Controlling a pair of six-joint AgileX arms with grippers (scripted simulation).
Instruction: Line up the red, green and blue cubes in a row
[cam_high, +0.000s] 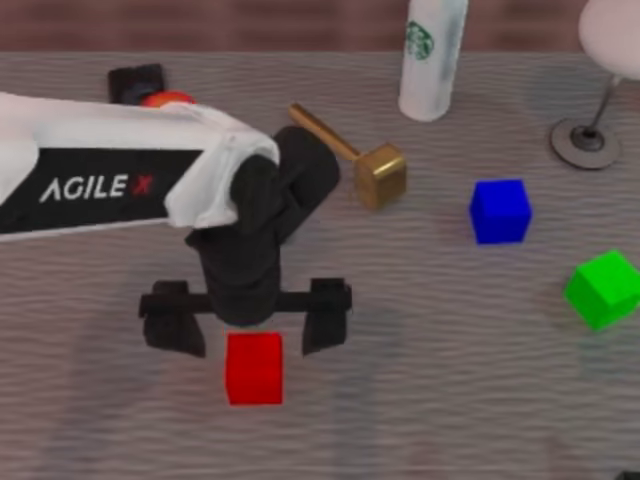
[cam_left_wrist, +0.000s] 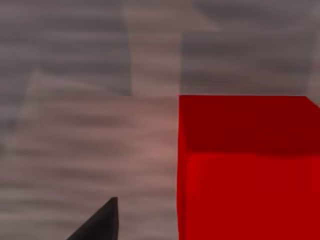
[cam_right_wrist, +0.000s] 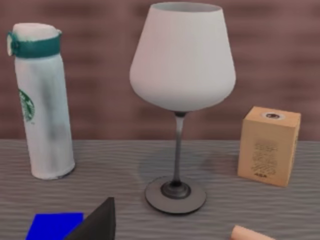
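Note:
The red cube (cam_high: 253, 367) lies on the table near the front, left of the middle. My left gripper (cam_high: 250, 318) hovers just behind and above it, open wide, its two black fingers (cam_high: 175, 322) spread to either side. In the left wrist view the red cube (cam_left_wrist: 245, 170) fills the lower right, apart from one dark fingertip (cam_left_wrist: 106, 220). The blue cube (cam_high: 500, 210) sits right of centre and the green cube (cam_high: 603, 288) near the right edge. My right gripper (cam_right_wrist: 160, 236) is parked at the right, open, well away from the blue cube (cam_right_wrist: 55, 225).
A brass-headed hammer (cam_high: 352, 158) lies behind the left gripper. A white tumbler (cam_high: 433, 55) and a wine glass (cam_high: 588, 138) stand at the back right. A tan carton (cam_right_wrist: 270, 145) stands beyond the glass. A black and red object (cam_high: 150, 88) sits back left.

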